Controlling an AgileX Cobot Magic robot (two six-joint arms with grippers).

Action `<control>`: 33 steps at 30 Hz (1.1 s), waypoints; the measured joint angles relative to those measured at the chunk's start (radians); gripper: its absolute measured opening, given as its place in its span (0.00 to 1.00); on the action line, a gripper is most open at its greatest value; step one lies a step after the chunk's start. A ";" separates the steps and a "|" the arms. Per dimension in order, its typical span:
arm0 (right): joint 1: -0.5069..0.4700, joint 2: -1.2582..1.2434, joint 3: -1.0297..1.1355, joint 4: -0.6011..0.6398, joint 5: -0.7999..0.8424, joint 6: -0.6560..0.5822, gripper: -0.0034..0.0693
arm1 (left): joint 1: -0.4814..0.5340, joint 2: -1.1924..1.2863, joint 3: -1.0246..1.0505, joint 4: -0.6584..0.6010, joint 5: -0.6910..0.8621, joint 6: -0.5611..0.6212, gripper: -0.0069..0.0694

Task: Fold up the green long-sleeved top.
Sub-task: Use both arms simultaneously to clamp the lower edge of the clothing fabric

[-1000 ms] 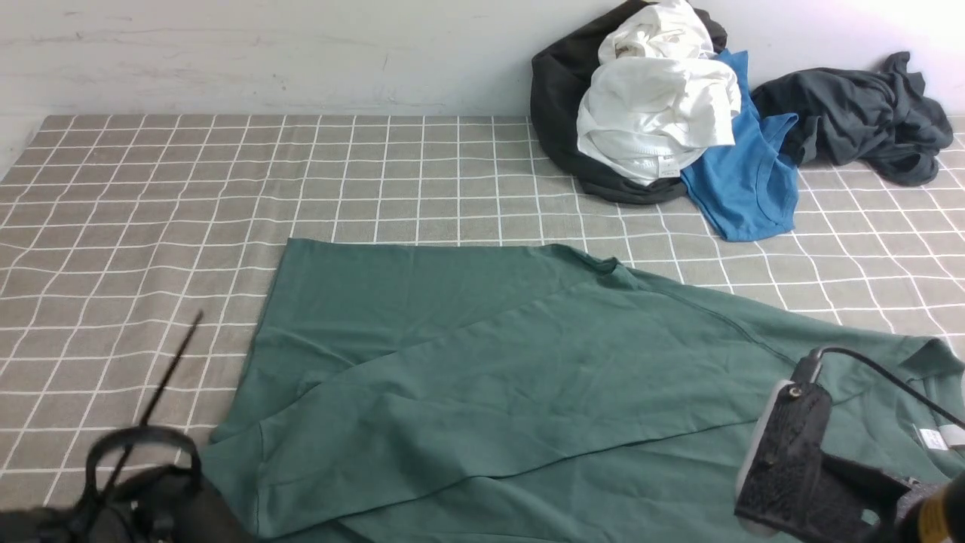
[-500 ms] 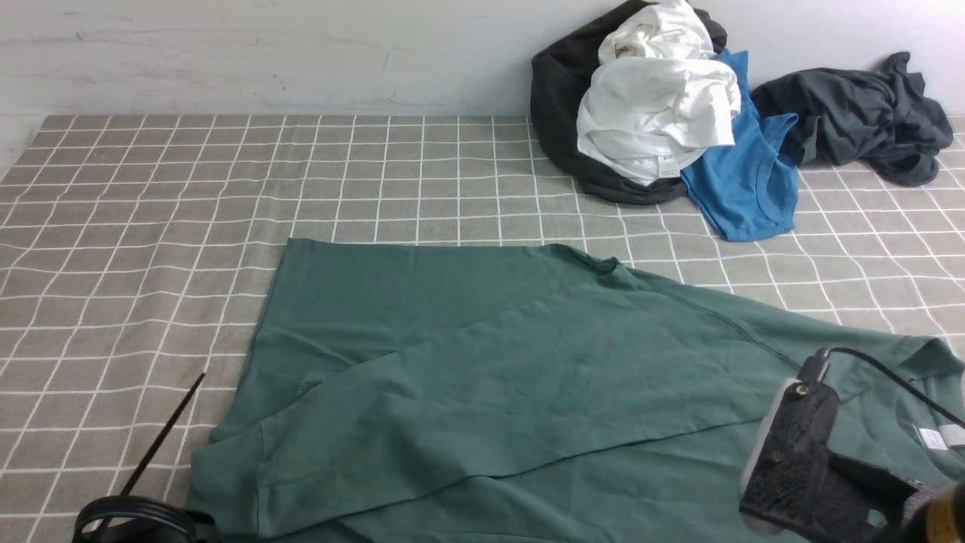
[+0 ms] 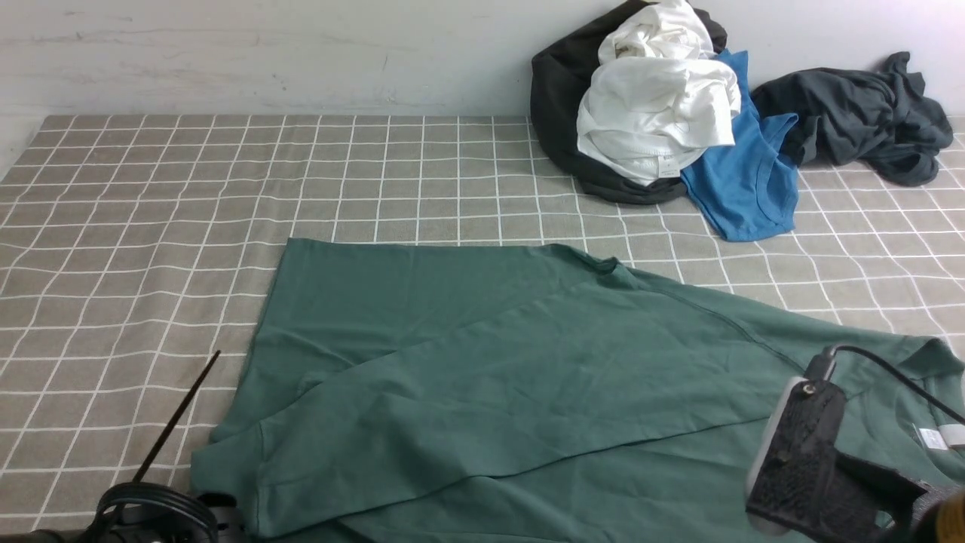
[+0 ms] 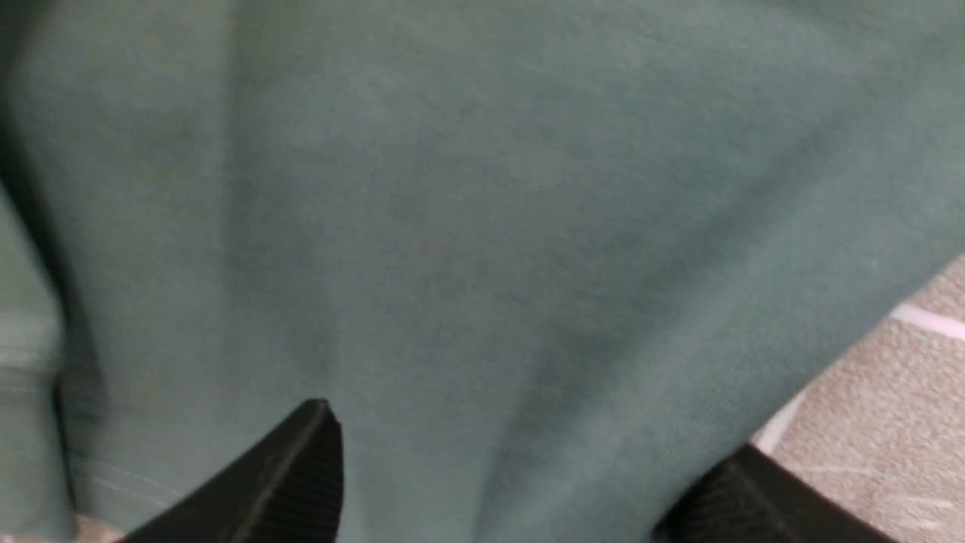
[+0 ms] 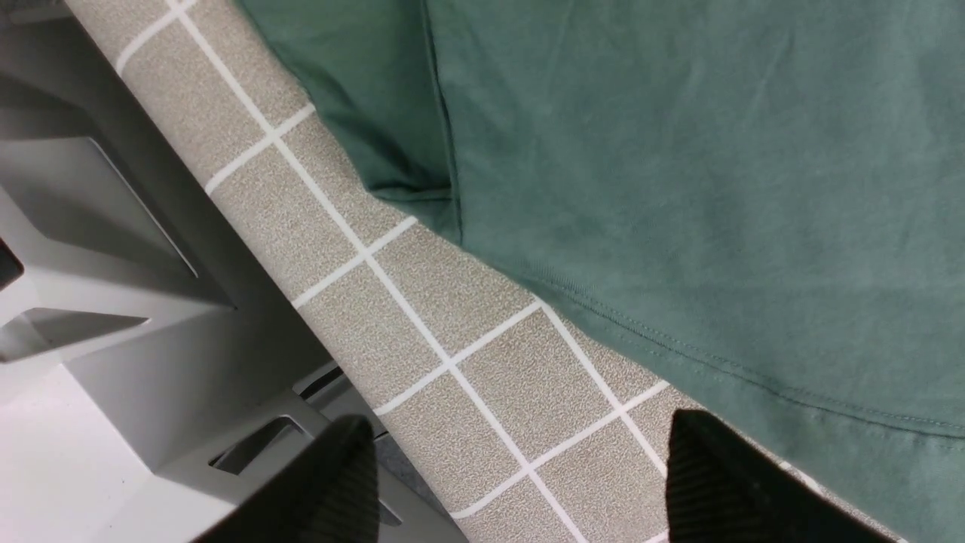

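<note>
The green long-sleeved top (image 3: 482,377) lies spread on the bench (image 3: 151,188), on a grey checked cloth (image 3: 422,173), and fills the near middle and right of the front view. One sleeve is folded slantwise across the body. Its white neck label (image 3: 932,437) shows at the near right, close to the right arm's wrist.

The left tool (image 4: 528,467) stands wide open. In the left wrist view its two black fingertips (image 4: 313,445) are far apart over the green fabric, with a strip of checked cloth at one side. Whether they touch the fabric cannot be told. The right tool (image 5: 520,445) is wide open too, hanging over the near edge of the bench, where the top's stitched hem (image 5: 716,362) runs across the cloth.

At the far right of the bench, against the wall, lies a heap of other clothes — a white garment (image 3: 656,113) on a black one (image 3: 554,98), a blue garment (image 3: 746,181) beside them and a dark grey garment (image 3: 852,121) further right — all well apart from the green top.
</note>
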 joint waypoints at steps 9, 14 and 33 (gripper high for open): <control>0.000 0.000 0.000 0.000 0.000 -0.020 0.70 | 0.001 0.000 0.000 0.000 -0.005 -0.009 0.27; 0.000 0.000 0.000 -0.009 0.000 -0.077 0.70 | 0.043 -0.001 -0.008 -0.008 0.010 -0.034 0.10; -0.007 0.125 0.311 -0.351 -0.369 -0.094 0.70 | 0.157 -0.133 0.006 -0.127 0.114 0.043 0.10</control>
